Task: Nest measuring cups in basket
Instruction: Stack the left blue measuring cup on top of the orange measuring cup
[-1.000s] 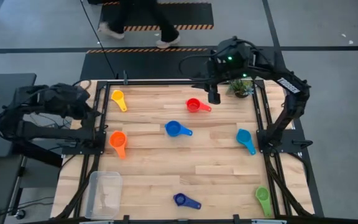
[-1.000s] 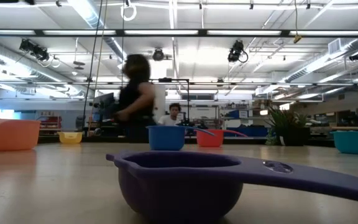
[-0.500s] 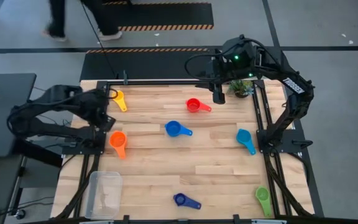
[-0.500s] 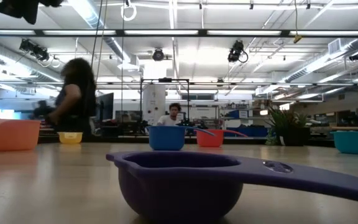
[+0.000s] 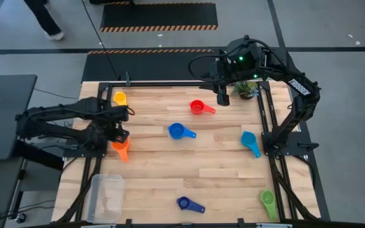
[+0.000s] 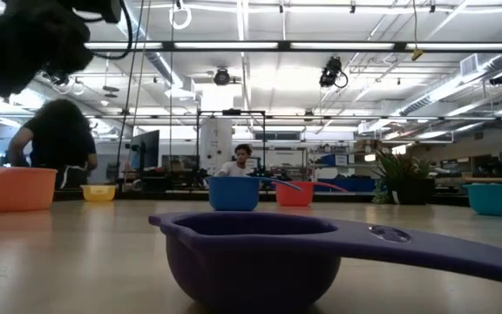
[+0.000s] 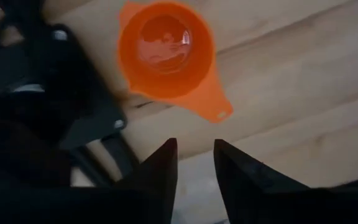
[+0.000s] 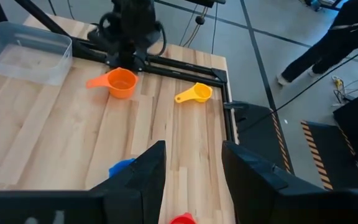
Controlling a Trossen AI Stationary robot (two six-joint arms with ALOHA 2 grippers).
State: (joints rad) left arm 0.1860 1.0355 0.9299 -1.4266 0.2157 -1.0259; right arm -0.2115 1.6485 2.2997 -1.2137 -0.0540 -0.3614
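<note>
Left claw (image 7: pixel 194 163): above the orange cup (image 7: pixel 165 50), fingers a little apart, holding nothing.
Right claw (image 5: pixel 220 99): waits by the red cup (image 5: pixel 197 106), fingers apart, empty.
Basket (image 5: pixel 106 196): near corner, no cups inside.
Risk: a crooked drop could bump the orange cup away.

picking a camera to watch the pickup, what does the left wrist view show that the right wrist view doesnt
Only the left wrist view: straight down into the orange plastic measuring cup's bowl, with the left claw slightly parted just short of its handle tip.
Only the right wrist view: the yellow plastic measuring cup, edges of a blue cup and a red cup, the open right claw.
Both: the orange cup on the wooden table, the clear plastic rectangular basket.
</note>
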